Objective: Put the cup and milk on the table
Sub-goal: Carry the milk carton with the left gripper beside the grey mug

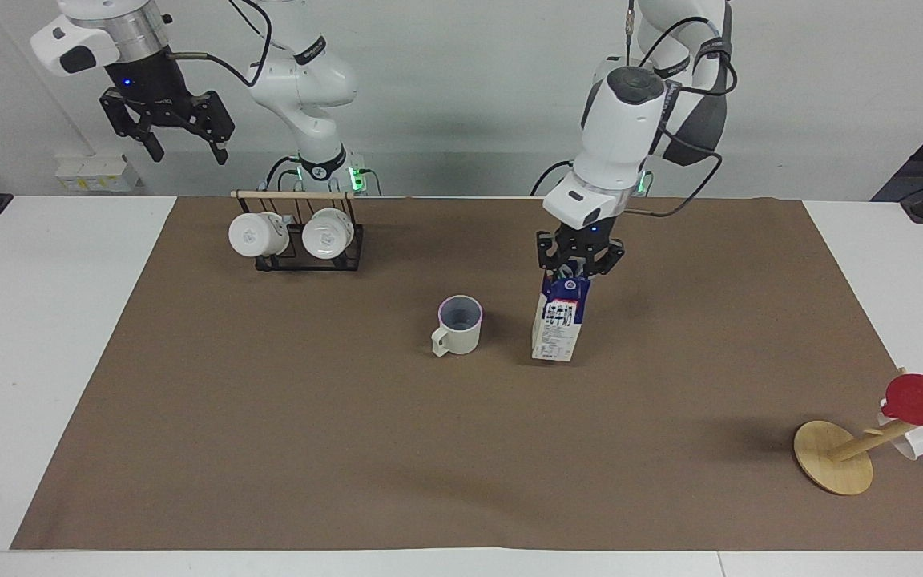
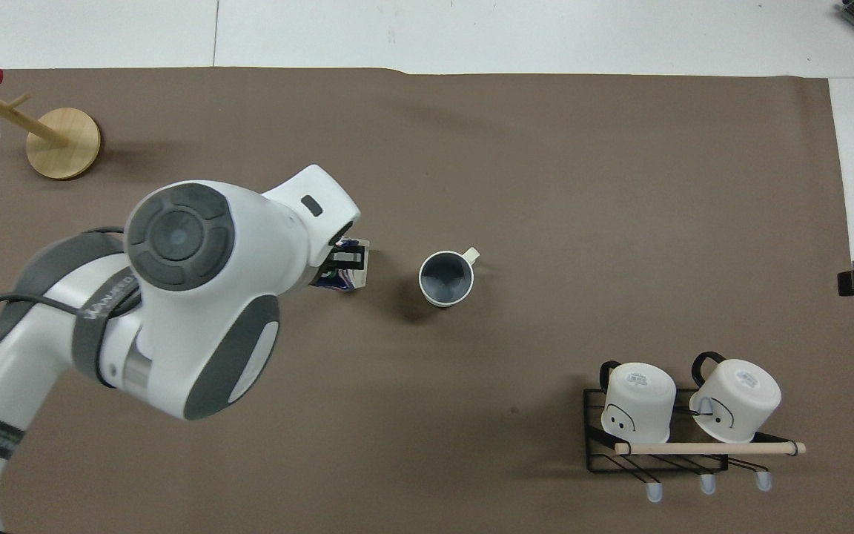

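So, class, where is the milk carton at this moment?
In the facing view the milk carton hangs from the left gripper, low over the brown mat beside the beige cup, toward the left arm's end.

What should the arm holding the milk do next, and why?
Probably lower it a little, then let go. The left gripper is shut on the milk, upright beside the cup over the brown mat; whether it touches down is unclear.
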Controlling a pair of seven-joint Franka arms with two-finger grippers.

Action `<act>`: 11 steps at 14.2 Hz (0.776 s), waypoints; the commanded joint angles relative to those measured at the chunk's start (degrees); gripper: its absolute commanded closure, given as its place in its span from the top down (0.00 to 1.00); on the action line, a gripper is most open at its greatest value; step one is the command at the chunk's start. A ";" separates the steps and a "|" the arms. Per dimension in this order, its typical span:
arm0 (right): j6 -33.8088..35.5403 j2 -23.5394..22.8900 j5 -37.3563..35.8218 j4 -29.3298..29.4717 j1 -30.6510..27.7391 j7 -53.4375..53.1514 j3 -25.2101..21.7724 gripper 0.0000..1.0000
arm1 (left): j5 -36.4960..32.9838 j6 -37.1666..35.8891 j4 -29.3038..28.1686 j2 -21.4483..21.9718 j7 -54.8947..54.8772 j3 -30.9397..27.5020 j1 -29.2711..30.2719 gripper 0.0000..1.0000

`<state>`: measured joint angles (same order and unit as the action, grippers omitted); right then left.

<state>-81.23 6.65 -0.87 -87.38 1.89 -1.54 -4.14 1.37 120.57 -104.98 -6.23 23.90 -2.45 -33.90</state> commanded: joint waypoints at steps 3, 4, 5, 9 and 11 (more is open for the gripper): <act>-0.77 1.43 0.34 -1.74 -0.48 1.27 0.19 1.00 | -0.23 1.69 2.76 -3.79 3.79 -1.06 -3.19 0.00; -0.77 1.43 0.34 -1.74 -0.48 1.27 0.19 1.00 | -0.14 1.69 2.67 -3.88 3.79 -1.06 -3.19 0.00; -0.77 1.43 0.34 -1.74 -0.48 1.27 0.19 1.00 | -0.05 1.60 2.50 -3.79 3.79 -1.06 -3.27 0.00; -0.77 1.43 0.34 -1.74 -0.48 1.27 0.19 1.00 | -0.05 1.69 2.23 -4.05 3.88 -0.98 -4.06 0.00; -0.77 1.43 0.34 -1.74 -0.48 1.27 0.19 1.00 | -0.05 1.60 2.15 -4.23 3.88 -0.98 -3.98 0.00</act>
<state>-81.23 6.65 -0.87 -87.38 1.89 -1.54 -4.15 1.37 122.21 -102.95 -9.88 27.06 -2.55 -36.72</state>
